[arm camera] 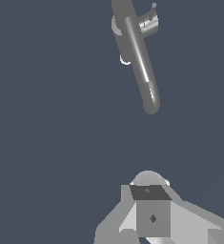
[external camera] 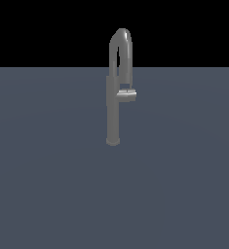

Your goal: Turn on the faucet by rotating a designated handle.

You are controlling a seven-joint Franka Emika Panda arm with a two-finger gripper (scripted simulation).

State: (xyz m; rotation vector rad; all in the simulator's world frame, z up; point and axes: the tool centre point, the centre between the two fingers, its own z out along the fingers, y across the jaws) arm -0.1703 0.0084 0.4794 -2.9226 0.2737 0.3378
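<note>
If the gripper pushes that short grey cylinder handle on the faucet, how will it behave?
The short grey cylindrical handle looks stiff, probably metal, so it should not bend. Its smooth round sides may let fingers slip. Projecting sideways from the tall grey metallic faucet, it will likely pivot rather than come loose. The gripper is well short of it.

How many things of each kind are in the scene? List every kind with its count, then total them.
Faucet: 1
Handle: 1
Gripper: 1, wrist view only
Total: 3
</note>
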